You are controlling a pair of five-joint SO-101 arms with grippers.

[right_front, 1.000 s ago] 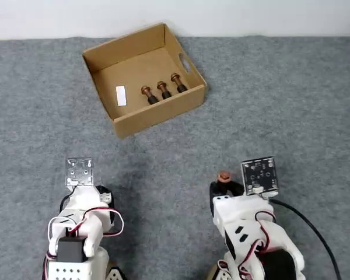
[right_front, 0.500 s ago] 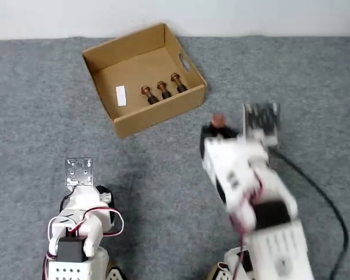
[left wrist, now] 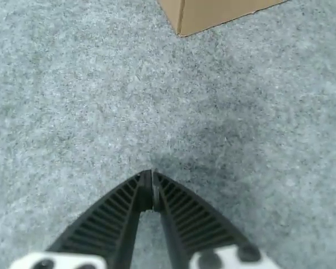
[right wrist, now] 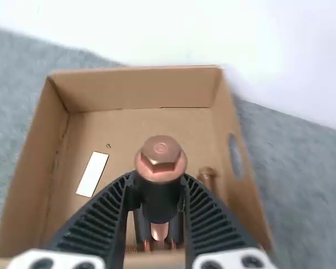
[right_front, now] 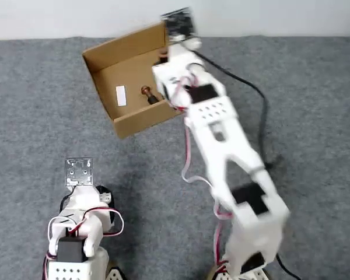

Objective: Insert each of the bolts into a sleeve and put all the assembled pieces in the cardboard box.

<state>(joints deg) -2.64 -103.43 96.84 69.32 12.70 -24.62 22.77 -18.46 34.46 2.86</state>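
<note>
My right gripper (right wrist: 157, 180) is shut on an assembled piece, a copper hex-headed bolt (right wrist: 161, 157) standing in a black sleeve (right wrist: 157, 200). It hangs over the open cardboard box (right wrist: 134, 87). In the high view the right arm stretches far across the table, and its gripper (right_front: 163, 60) is above the box (right_front: 144, 117) near the right wall. One assembled piece (right_front: 147, 94) lies on the box floor; the arm hides any others. Another bolt (right wrist: 206, 175) lies in the box beside the held one. My left gripper (left wrist: 152, 188) is shut on nothing, low over the carpet.
Grey carpet covers the table. A white label (right_front: 121, 95) is stuck to the box floor. The left arm (right_front: 81, 210) sits folded at the near left, and a corner of the box (left wrist: 213, 11) is well ahead of its gripper. The right arm's cable (right_front: 254, 93) trails on the right.
The right arm has swung from the near right out over the box, carrying the bolt and sleeve. The left arm has not moved.
</note>
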